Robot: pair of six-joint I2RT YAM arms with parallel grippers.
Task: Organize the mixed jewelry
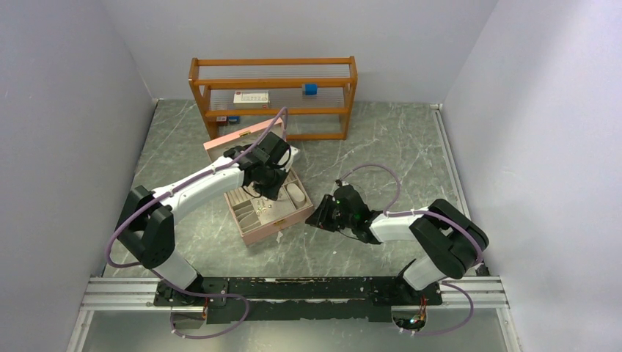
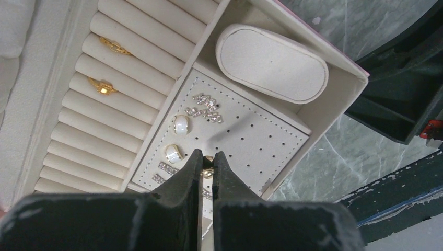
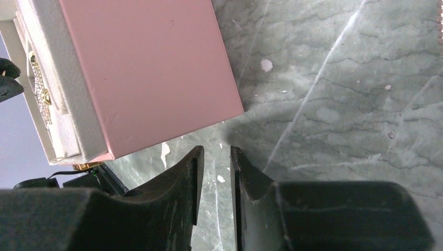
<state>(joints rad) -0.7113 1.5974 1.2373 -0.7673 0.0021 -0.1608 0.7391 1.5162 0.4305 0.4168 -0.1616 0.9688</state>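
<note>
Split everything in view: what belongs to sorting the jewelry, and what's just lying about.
Job: pink jewelry box, gold rings, sparkly earrings, gold stud in left claw.
Lying about: wooden shelf, blue block, white box.

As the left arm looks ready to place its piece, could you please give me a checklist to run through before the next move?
1. Grip: ok. The left gripper is shut on the gold piece.
2. Target: ok. The piece hangs over the perforated earring panel, with free holes nearby.
3. Post lined up with a hole: cannot tell, it is hidden.
4. Right gripper empty: ok. Its jaws stand apart over the bare table, beside the pink box.
5. Box steadied: not ok. Neither gripper holds it.
</note>
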